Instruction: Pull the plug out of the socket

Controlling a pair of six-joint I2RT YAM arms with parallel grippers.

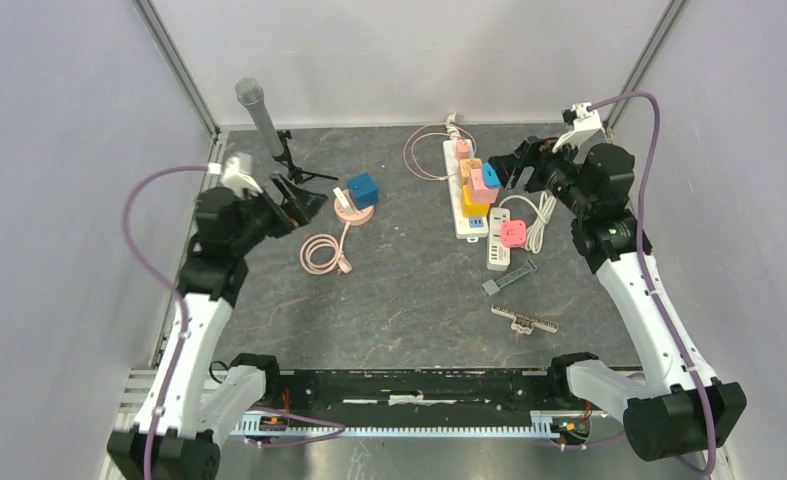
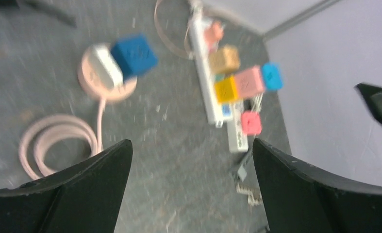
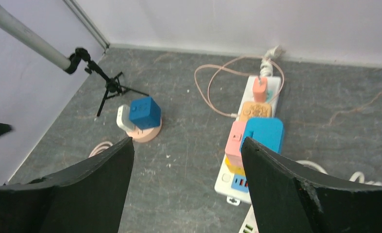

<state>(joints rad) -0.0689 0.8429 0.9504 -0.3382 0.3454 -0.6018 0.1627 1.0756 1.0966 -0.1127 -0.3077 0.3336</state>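
Top external view, from the near edge of the desk (image 1: 409, 300): a toothed, comb-like strip (image 1: 525, 319) lies nearest on the right, with a short gray bar (image 1: 509, 279) just beyond it. Farther in, a small white power strip (image 1: 496, 252) carries a pink plug (image 1: 512, 233), and a white coiled cable (image 1: 542, 215) lies just beside it. On the left, a pink coiled cable (image 1: 321, 252) runs to a round pink socket base (image 1: 353, 212) that holds a blue cube adapter (image 1: 363, 189) and a white plug (image 1: 341, 197).

The left gripper (image 1: 307, 203) hovers just left of that base, jaws spread wide with nothing between them (its wrist view is blurred). The right gripper (image 1: 506, 172) hangs at the right side of the long power strip (image 1: 466, 222), also spread and pinching nothing.

In the right wrist view the blue plug (image 3: 262, 133) shows just beyond the right finger's tip, attached to a salmon-pink plug (image 3: 236, 138) on its left. A yellow block (image 1: 474, 203) sits nearer on the strip, and a tan plug (image 3: 255, 109) and a small orange plug (image 3: 259, 89) farther along.

Farthest back, a thin pink cable loop (image 1: 421, 150) lies by the strip's far end, and a microphone (image 1: 258, 112) stands on a tripod in the left corner.
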